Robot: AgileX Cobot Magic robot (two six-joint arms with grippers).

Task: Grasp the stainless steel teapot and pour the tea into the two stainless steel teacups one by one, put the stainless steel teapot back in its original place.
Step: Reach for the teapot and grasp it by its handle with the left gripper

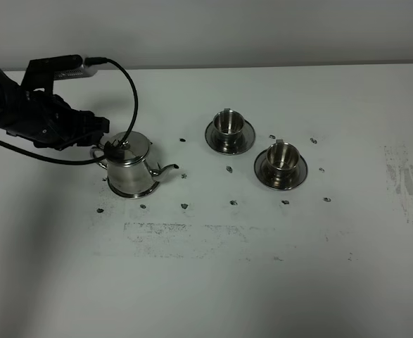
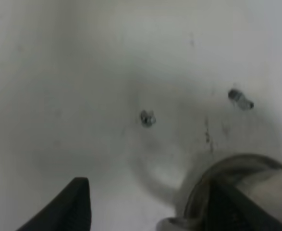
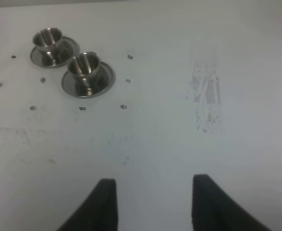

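One stainless steel teapot [image 1: 130,167], blurred and cropped in the left wrist view, is sitting on the worktop [image 1: 262,282], left end effector [image 2: 149,190] gaping open beside it. Two teacups [image 1: 229,124] are standing rightward; right end effector [image 3: 153,180] is hanging open.

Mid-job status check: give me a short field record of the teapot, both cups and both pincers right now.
teapot: shiny stainless steel teapot, upright on the white table, lid on, spout towards the cups
left pincer: left pincer open at the teapot's loop handle, not closed on it
right pincer: right pincer open above the table, holding nothing
cups: far small stainless steel teacup and near small stainless steel teacup, both upright, no tea visible inside
stage: teapot not yet lifted
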